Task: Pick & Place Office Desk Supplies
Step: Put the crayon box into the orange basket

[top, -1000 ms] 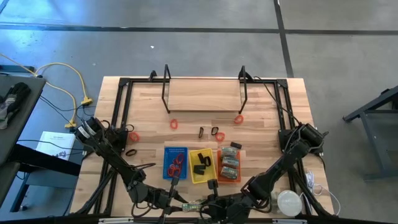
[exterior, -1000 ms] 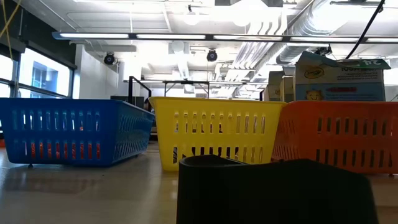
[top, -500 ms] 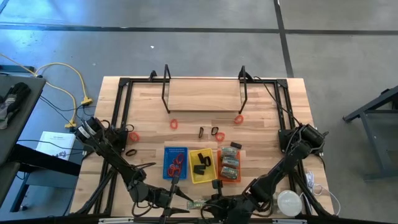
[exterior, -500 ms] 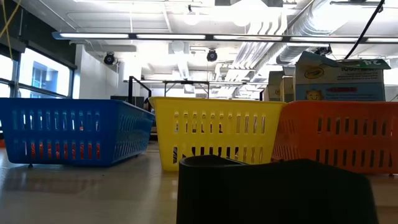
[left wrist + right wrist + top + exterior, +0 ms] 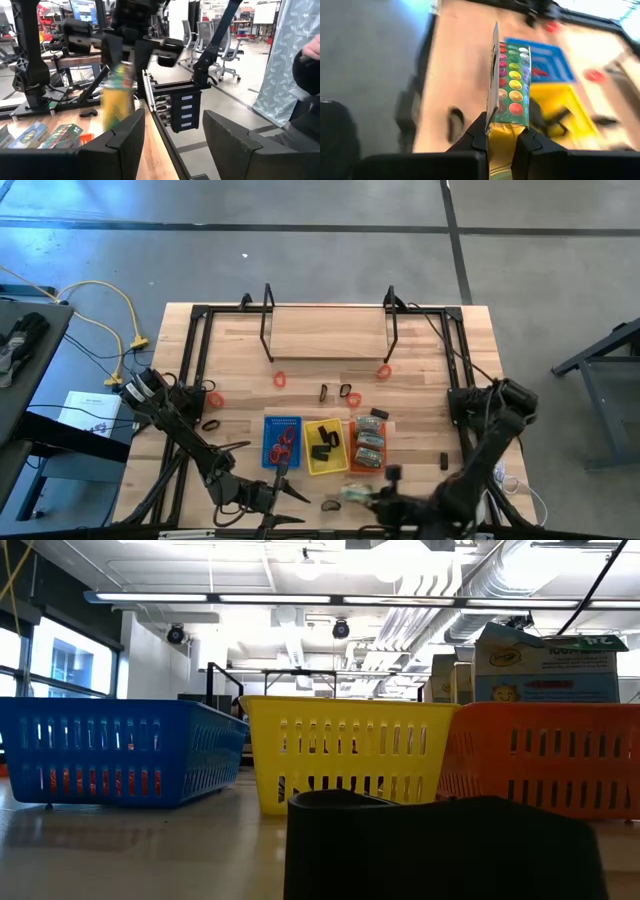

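1. Yellow-green box (image 5: 510, 85), printed with rows of coloured dots, is one of the desk supplies. It stands upright, pinched at its lower end by the right gripper (image 5: 501, 137), whose jaws are closed on it.
2. Half a second ago the box was already held in the right gripper, above the table's near edge. In the high view it (image 5: 352, 494) has since shifted toward the right side, just in front of the orange tray (image 5: 351, 442). The right arm has swung outward with it.
3. The left gripper (image 5: 172, 135) waits raised at the near edge with its jaws spread wide and nothing between them. Its camera sees the box (image 5: 117, 95) carried in the other arm's gripper.
4. This probably means the pick is done and a carry has begun. The orange tray, which already holds similar grey-green pieces, looks the likeliest destination.
5. Much remains to be sorted:
   - red loops (image 5: 280, 379) lie loose on the wood;
   - black clips (image 5: 345, 391) sit beyond the yellow tray (image 5: 308, 448);
   - a black loop (image 5: 210, 424) rests well left of the blue tray (image 5: 282, 423).
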